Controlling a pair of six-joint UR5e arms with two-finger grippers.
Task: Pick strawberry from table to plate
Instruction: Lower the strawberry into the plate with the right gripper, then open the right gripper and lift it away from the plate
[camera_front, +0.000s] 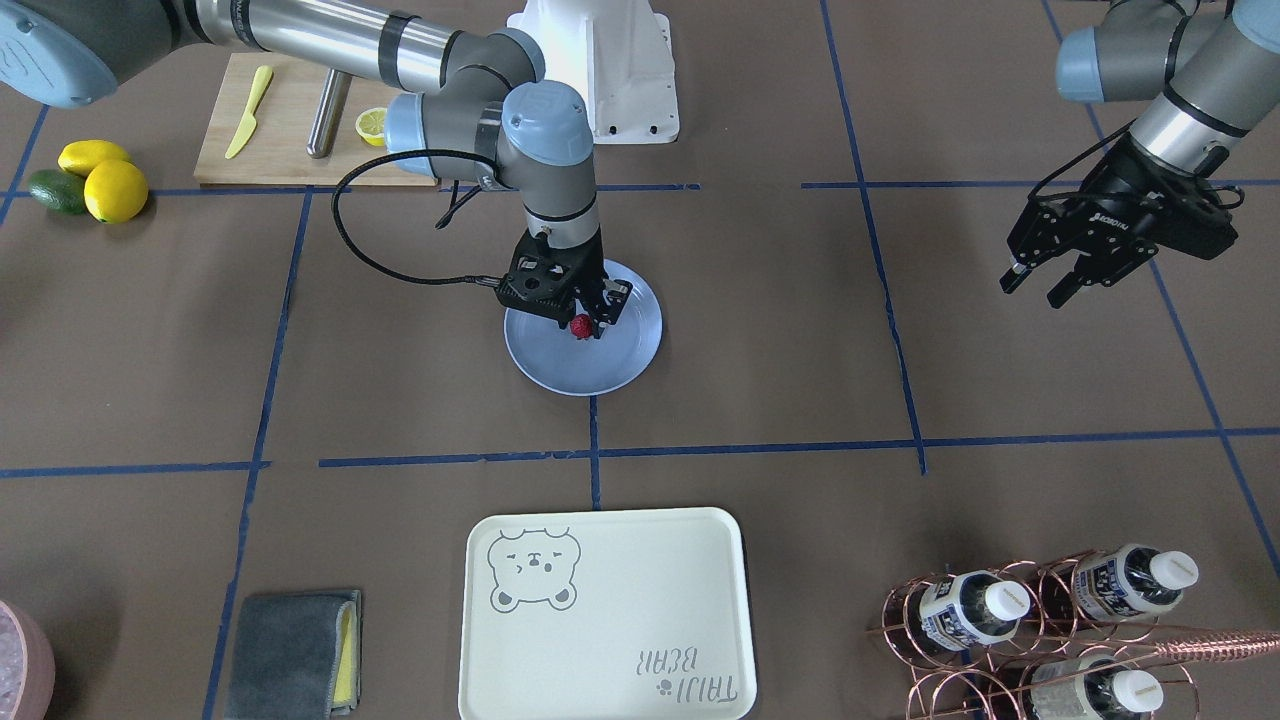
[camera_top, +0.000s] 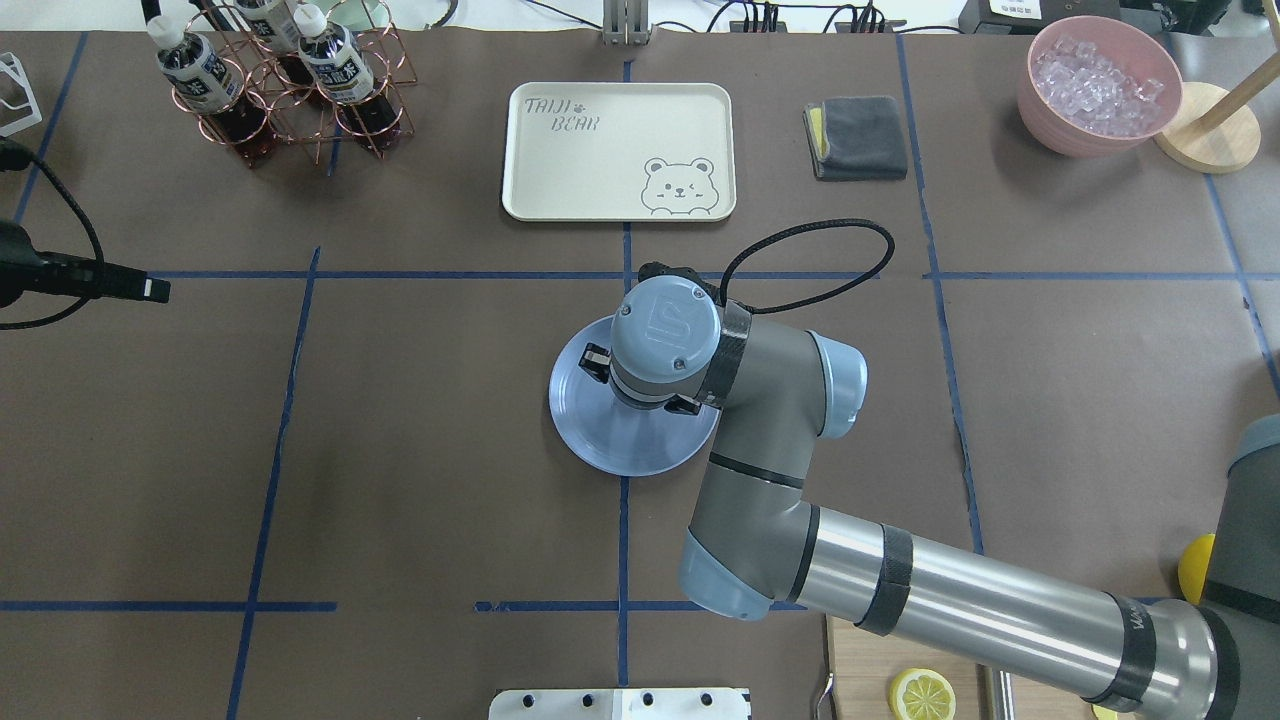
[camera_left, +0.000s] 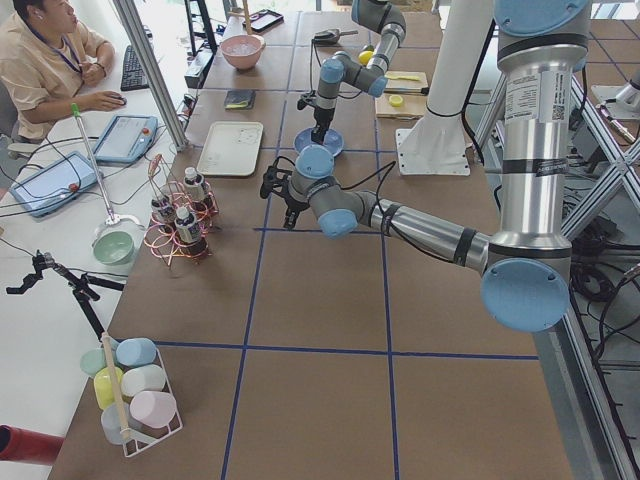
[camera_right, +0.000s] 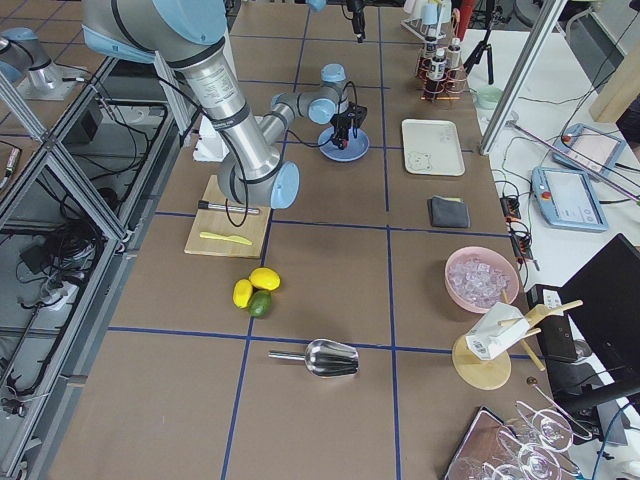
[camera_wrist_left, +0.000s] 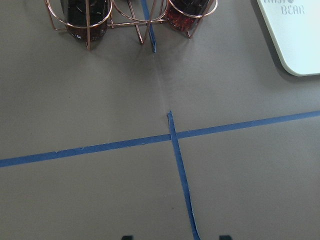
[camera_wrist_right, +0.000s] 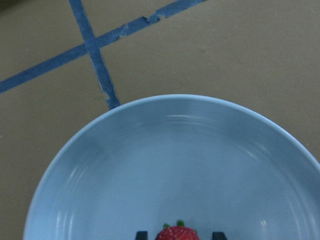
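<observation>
The small red strawberry (camera_front: 581, 326) with a green top sits low over the middle of the light-blue plate (camera_front: 600, 380), between the fingertips of my right gripper (camera_front: 588, 318), which is opening. The right wrist view shows the strawberry (camera_wrist_right: 177, 233) at the bottom edge between the two dark tips, with the plate (camera_wrist_right: 175, 150) filling the frame below. From overhead, the right wrist covers the berry and part of the plate (camera_top: 600, 440). My left gripper (camera_front: 1038, 282) hangs open and holds nothing, well above the brown table (camera_front: 800, 350) and far from the plate.
A cream bear tray (camera_front: 605, 615) lies on the operators' side of the plate. A copper rack of bottles (camera_front: 1040, 620) and a grey cloth (camera_front: 295, 650) flank it. A cutting board (camera_front: 290, 130) and lemons (camera_front: 100, 180) lie by the right arm's base. A pink bowl of ice (camera_top: 1100, 85) is at the far corner.
</observation>
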